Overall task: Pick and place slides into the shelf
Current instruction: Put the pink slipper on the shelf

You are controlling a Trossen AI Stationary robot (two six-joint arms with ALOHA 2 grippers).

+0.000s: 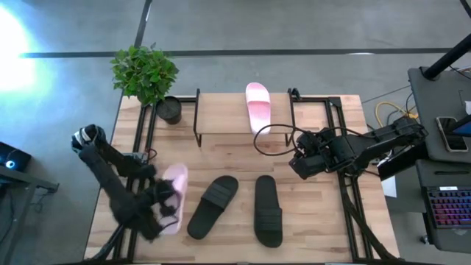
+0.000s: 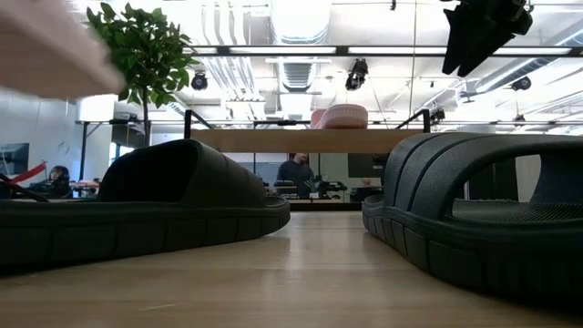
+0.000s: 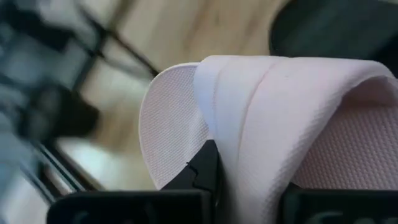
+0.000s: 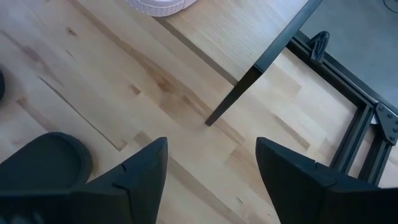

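One light pink slide lies sole-down on the shelf, a low wooden plank on thin black legs at the table's far side. The other pink slide is in my left gripper at the table's near left; in the low view it is a blur high above the tabletop. Two black slides rest on their soles on the table, near the middle. My right gripper is open and hovers over the table beside the shelf's right leg, touching nothing. My left gripper is shut on the pink slide's wide strap, near the strap's side edge. The strap runs between the two fingers, with one finger against the footbed side. The slide is lifted clear of the table.
A potted plant stands at the shelf's left end, at the table's far left corner. Black metal frame rails run along both sides of the table. There is bare plank to the left of the pink slide on the shelf.
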